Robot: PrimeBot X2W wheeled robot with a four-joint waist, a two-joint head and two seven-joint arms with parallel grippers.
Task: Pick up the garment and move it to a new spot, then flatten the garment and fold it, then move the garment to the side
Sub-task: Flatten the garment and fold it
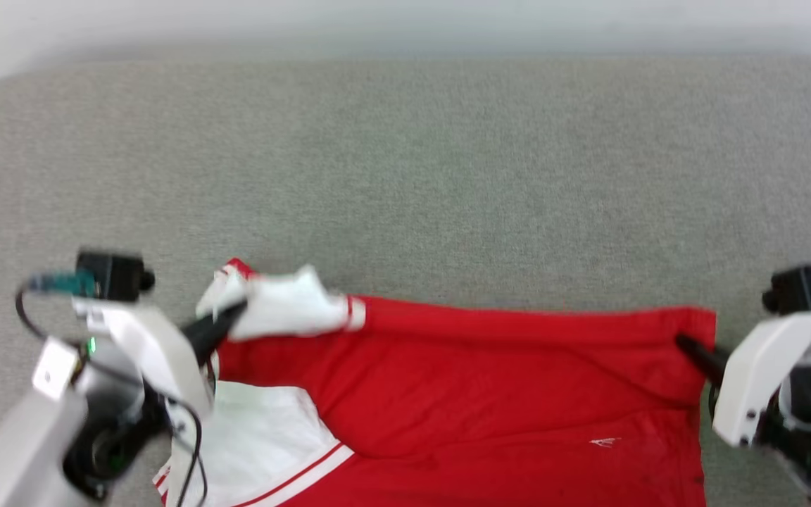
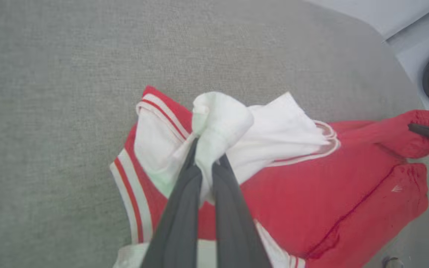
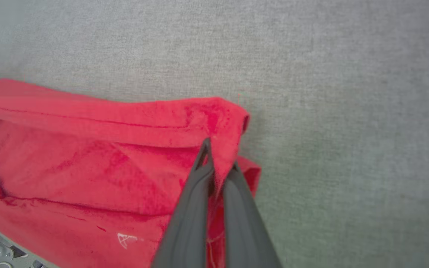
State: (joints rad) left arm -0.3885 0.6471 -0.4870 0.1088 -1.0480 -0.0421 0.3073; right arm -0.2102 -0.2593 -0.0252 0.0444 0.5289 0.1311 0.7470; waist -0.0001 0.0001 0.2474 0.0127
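The garment (image 1: pixel 462 380) lies on the surface (image 1: pixel 405 176) before me, left gripper (image 1: pixel 233 313) at its left end, right gripper (image 1: pixel 683 343) at its right.

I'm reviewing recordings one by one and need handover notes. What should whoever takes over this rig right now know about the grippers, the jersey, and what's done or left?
Left gripper: shut on the bunched white sleeve.
Right gripper: shut on the red corner at the opposite end.
Garment: stretched crosswise at the near edge of the grey surface, wrinkled, with its far edge gathered into a ridge.
Done: both ends are gripped.
Left: flatten, fold, move to the side. Whether it has already been moved to a new spot cannot be told.
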